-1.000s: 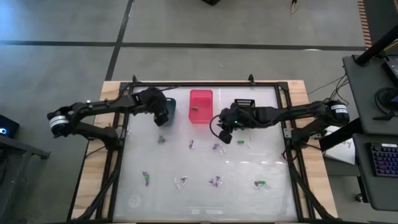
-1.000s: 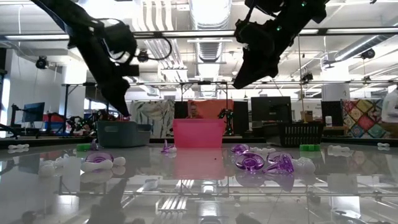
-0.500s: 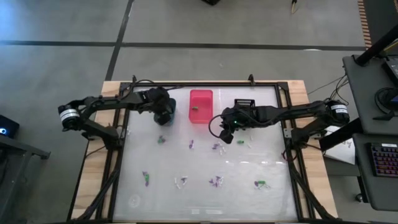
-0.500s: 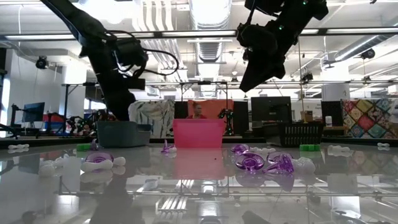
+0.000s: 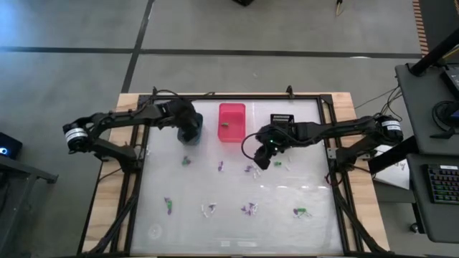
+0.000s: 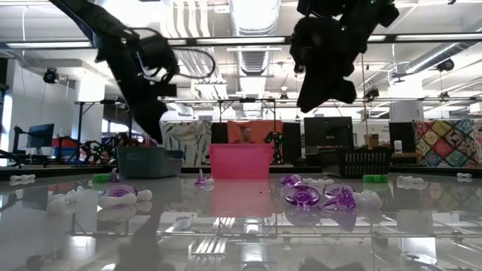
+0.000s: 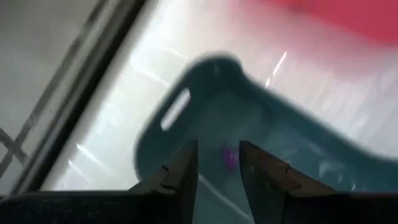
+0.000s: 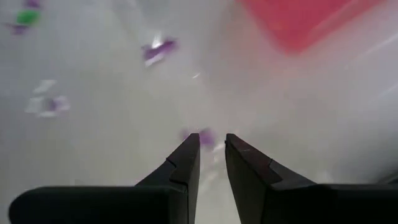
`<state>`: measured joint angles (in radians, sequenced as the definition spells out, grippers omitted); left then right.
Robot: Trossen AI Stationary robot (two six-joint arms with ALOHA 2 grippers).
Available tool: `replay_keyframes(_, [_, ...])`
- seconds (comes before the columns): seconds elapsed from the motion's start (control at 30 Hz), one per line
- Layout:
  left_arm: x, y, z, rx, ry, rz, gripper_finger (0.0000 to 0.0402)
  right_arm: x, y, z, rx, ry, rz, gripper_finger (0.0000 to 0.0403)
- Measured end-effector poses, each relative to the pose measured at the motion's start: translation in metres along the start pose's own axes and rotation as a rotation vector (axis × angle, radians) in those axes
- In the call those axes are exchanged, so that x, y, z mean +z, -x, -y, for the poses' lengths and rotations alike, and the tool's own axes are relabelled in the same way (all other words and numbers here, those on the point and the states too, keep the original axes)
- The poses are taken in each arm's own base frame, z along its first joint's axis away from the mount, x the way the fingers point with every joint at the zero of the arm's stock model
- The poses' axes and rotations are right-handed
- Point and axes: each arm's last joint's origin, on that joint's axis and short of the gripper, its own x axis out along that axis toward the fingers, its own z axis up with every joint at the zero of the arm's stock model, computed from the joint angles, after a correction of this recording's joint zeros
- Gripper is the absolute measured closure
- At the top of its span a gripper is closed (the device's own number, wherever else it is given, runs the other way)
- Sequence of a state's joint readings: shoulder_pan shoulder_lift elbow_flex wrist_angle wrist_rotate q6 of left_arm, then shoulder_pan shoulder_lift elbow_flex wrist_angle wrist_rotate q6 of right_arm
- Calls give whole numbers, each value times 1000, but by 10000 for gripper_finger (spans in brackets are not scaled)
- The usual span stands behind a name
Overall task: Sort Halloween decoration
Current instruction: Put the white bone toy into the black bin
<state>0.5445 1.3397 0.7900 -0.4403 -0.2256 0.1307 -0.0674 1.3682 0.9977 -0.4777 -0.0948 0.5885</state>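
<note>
Small Halloween trinkets lie scattered on the clear table top: a green one [image 5: 186,161], purple ones [image 5: 221,166] [image 5: 249,170], and more along the near side [image 5: 249,209]. My left gripper [image 7: 217,146] hangs open over the blue-grey bin [image 7: 205,112]. A purple trinket [image 7: 229,157] shows inside that bin, past the gap between the fingers. My right gripper [image 8: 211,138] is in the air over the table's middle, open by a narrow gap, with nothing between its fingers. A purple trinket [image 8: 200,135] lies on the table below it.
A pink bin [image 5: 231,122] with a small green piece in it stands right of the blue-grey bin [image 5: 196,119]. A black bin [image 5: 282,120] stands farther right. All three line the far side. A black frame [image 5: 237,97] runs around the table top. A person shows behind the pink bin [image 6: 245,135].
My right gripper has rolled about the line it points along, while moving a little toward the near side of the table.
</note>
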Motion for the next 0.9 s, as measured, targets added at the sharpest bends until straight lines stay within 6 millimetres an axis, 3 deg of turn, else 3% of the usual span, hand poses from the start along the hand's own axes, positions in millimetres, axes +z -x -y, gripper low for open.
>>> replay_keyframes(0.23, [21,34,-4,-54,31,246,312,-17,-1,-16,122,-175,-173,335])
replay_keyframes(0.53, [26,75,-8,-189,22,554,316,-58,8,-10,-176,-413,-464,335])
replay_keyframes(0.7, [26,83,-10,-187,24,599,316,-66,11,-2,-343,-460,-489,335])
replay_keyframes(0.9, [28,78,-9,-184,0,593,316,-71,1,-1,-400,-465,-527,335])
